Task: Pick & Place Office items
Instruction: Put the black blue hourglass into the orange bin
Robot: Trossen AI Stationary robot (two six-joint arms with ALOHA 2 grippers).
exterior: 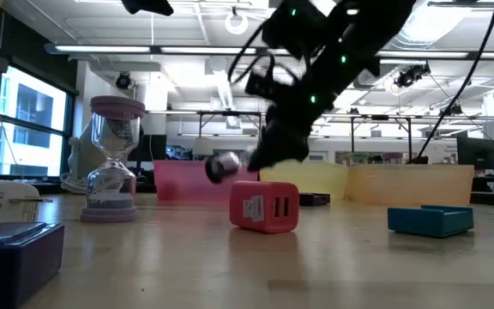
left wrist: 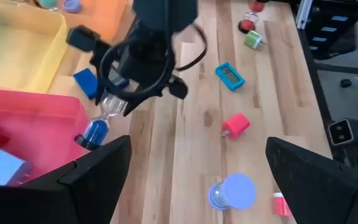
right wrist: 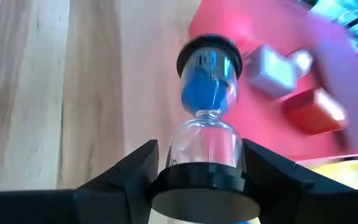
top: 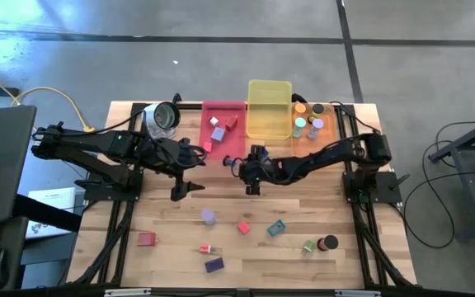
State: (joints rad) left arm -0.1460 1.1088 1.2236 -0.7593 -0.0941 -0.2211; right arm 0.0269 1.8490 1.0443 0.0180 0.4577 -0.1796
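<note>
Right end effector [top: 242,163] is clamped on a small blue-sand hourglass with black end caps [right wrist: 208,118], gripping it at one cap and holding it lifted just off the near edge of the translucent pink tray [top: 223,124], sand bulb pointing toward that tray. Inside the pink tray sit a lavender block [right wrist: 271,67] and a red block [right wrist: 312,111], close together. The left end effector [top: 190,173] hangs just beside the right one with its fingers spread wide, gripping nothing, over bare wood at mid-surface. The wooden surface [top: 303,206] ahead of both arms is roomy, with pieces scattered well apart toward the front edge: a lavender cylinder [top: 209,216], a small red plug-shaped block [top: 243,227], a teal block [top: 276,228], a flat red block [top: 145,239], a purple block [top: 213,265], and a green piece [top: 308,246] beside a black disc [top: 329,242]. The translucent yellow tray [top: 269,107] stands empty next to the pink one, and coloured discs [top: 307,122] crowd the orange tray [top: 323,133] at the far right corner. A round silver-and-white object [top: 162,118] sits by the far left edge.
</note>
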